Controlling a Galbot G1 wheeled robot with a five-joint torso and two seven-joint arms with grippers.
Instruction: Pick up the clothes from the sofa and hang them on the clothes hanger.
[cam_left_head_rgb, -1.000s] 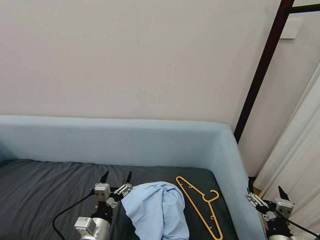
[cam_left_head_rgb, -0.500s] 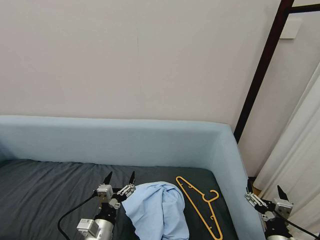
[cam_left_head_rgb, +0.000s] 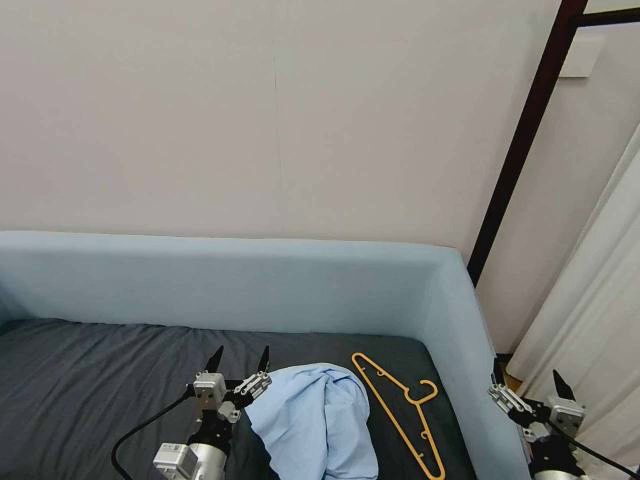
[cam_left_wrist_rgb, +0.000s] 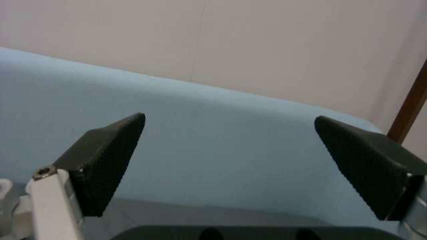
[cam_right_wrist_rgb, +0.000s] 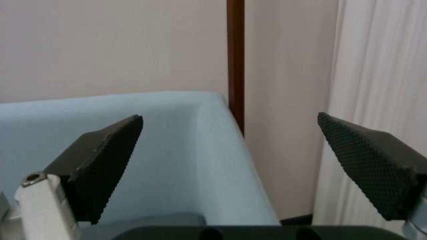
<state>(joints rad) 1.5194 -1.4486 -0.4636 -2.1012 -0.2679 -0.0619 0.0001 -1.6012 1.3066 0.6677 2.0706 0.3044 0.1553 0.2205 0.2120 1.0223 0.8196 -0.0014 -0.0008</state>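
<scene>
Your left gripper (cam_left_head_rgb: 240, 356) hangs low over the sofa's dark grey seat cover (cam_left_head_rgb: 80, 380), fingers pointing up toward the light blue backrest (cam_left_head_rgb: 250, 285). Its jaws stand wide apart with nothing between them. The left wrist view confirms this: beyond the left gripper (cam_left_wrist_rgb: 229, 120) you see the backrest (cam_left_wrist_rgb: 220, 150) through the gap. A black cable (cam_left_head_rgb: 140, 428) loops off the arm behind it.

Just to the right of that gripper lies the light blue garment (cam_left_head_rgb: 310, 420), crumpled in a heap on the seat. Its near edge sits close against the gripper's right finger. You cannot tell from the head view whether cloth and finger touch.

Farther right of the left gripper, past the garment, the orange clothes hanger (cam_left_head_rgb: 408, 397) lies flat on the seat cover. It rests just beside the garment, hook toward the sofa's right armrest (cam_left_head_rgb: 470, 360).

Your right gripper (cam_left_head_rgb: 527, 385) sits beyond that armrest, outside the sofa and well apart from both garment and hanger. Its jaws are also spread wide and hold nothing. From its wrist camera, the right gripper (cam_right_wrist_rgb: 230, 117) frames the armrest (cam_right_wrist_rgb: 200, 150) and a dark brown upright pole (cam_right_wrist_rgb: 235, 60) ahead of it. In the head view that pole (cam_left_head_rgb: 520, 140) rises behind and above the right gripper. A white curtain (cam_left_head_rgb: 600, 320) hangs close on the gripper's right.
</scene>
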